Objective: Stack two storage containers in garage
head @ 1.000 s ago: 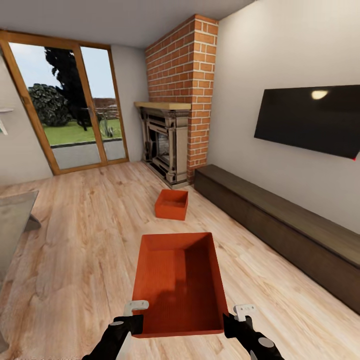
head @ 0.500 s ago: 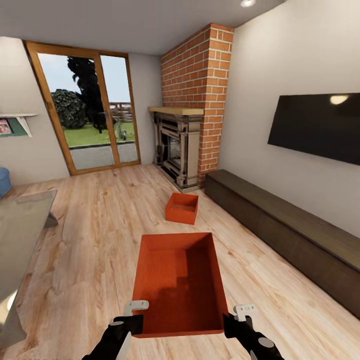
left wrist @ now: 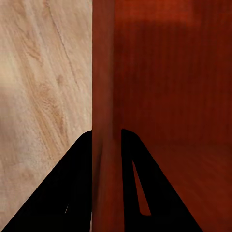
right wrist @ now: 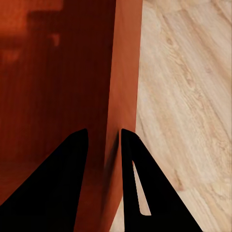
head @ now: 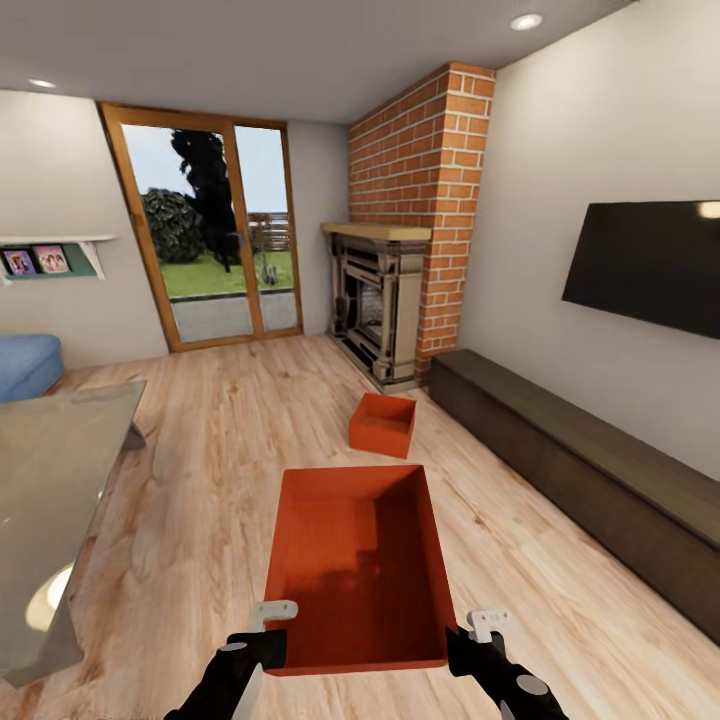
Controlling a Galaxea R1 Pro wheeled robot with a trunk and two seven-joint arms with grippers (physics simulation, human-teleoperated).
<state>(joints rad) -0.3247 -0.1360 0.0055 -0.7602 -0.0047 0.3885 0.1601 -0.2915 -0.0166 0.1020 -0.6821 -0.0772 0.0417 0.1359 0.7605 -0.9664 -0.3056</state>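
An orange-red storage container [head: 355,565] hangs in front of me above the wood floor, open side up and empty. My left gripper [head: 272,640] is shut on its near left corner wall, and my right gripper [head: 466,640] is shut on the near right corner wall. In the left wrist view the thin wall [left wrist: 103,96] runs between the two dark fingers [left wrist: 72,193]; in the right wrist view the wall [right wrist: 123,87] does the same between the fingers [right wrist: 140,188]. The other storage container [head: 382,424] sits on the living room planks ahead, near the fireplace.
A brick fireplace [head: 385,300] stands ahead, with a long dark low cabinet [head: 580,470] and a wall TV [head: 650,262] along the right wall. A glass table [head: 50,500] and blue sofa [head: 25,365] are on the left. Glass patio doors [head: 215,235] close the far end.
The whole view has swung leftward, so the room has slid to the right in the picture and the table and sofa have come in. The held container and both grippers keep their place.
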